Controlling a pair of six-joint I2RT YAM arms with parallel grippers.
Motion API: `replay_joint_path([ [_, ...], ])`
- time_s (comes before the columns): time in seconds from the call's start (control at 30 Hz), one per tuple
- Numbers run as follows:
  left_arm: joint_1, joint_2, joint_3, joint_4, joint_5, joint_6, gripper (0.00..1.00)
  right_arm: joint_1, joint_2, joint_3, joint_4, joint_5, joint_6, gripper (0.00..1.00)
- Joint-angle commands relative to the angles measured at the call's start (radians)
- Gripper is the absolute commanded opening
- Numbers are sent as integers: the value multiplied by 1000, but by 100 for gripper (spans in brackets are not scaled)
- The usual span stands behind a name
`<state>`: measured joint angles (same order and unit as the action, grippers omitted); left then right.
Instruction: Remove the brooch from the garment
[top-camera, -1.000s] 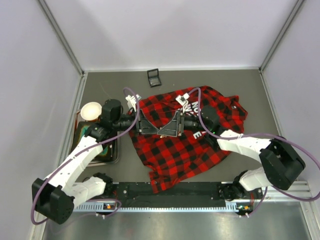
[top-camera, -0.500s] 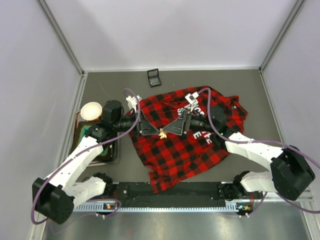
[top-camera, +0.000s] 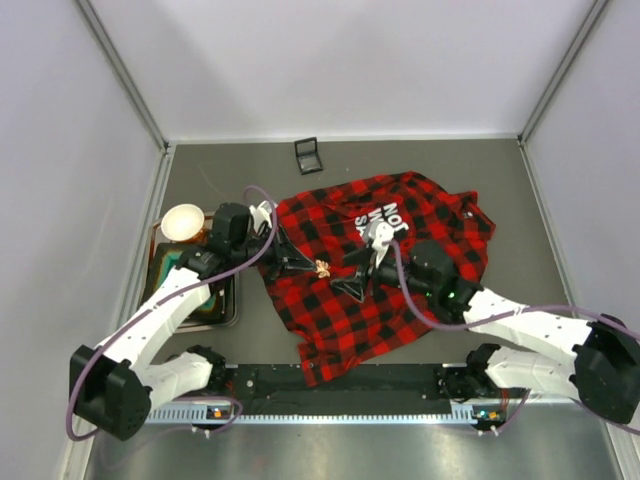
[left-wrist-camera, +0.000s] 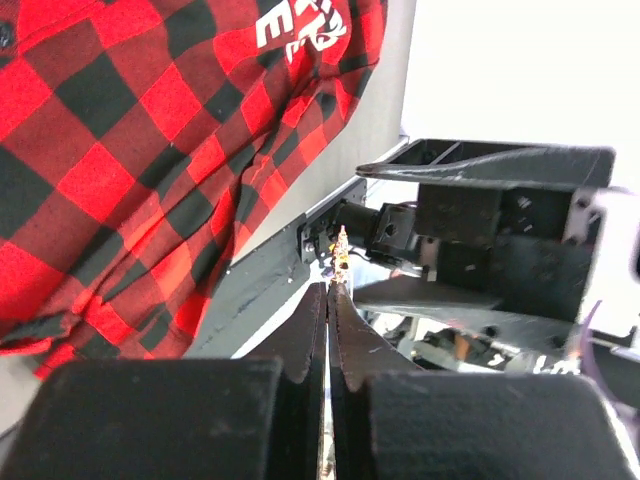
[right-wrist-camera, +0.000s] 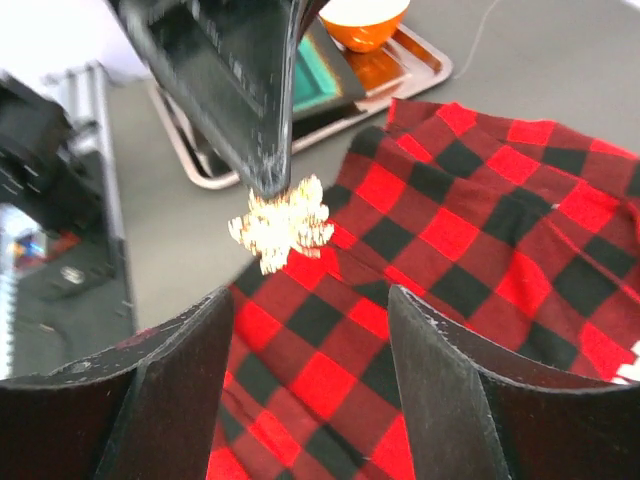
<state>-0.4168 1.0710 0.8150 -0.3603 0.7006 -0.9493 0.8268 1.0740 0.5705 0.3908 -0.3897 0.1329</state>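
Brooch (right-wrist-camera: 282, 222) — one, in left hand (left-wrist-camera: 328, 292) — over one garment (top-camera: 350, 310)

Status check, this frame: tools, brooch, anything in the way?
Left tool shut on brooch, held above garment. Right tool open, facing it. Nothing blocking.

Grey table (top-camera: 480, 160) under plaid garment (top-camera: 350, 320), metal tray (top-camera: 234, 303), small black box (top-camera: 309, 155).
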Motion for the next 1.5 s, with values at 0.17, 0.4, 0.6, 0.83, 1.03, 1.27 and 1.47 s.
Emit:
replay_joint_path([
  [0.17,13,-72,-20,-49,-62,-305,0,143,-13,-172,393,186,-605,55],
  [0.4,18,-147,-117,-52,-124,-560,0,201,38,-144,435,169,-742,44],
  [0.6,26,-155,-116,-89,-135,-609,0,221,78,-100,393,138,-782,33],
  [0.83,44,-161,-120,-75,-130,-622,0,244,83,-84,335,140,-800,34],
  [1.03,44,-157,-108,-72,-121,-628,0,255,87,-78,329,164,-809,34],
  [1.27,47,-161,-111,-72,-113,-634,0,282,144,-50,356,227,-846,28],
  [1.47,47,-163,-117,-69,-112,-637,0,285,153,-44,372,252,-846,25],
])
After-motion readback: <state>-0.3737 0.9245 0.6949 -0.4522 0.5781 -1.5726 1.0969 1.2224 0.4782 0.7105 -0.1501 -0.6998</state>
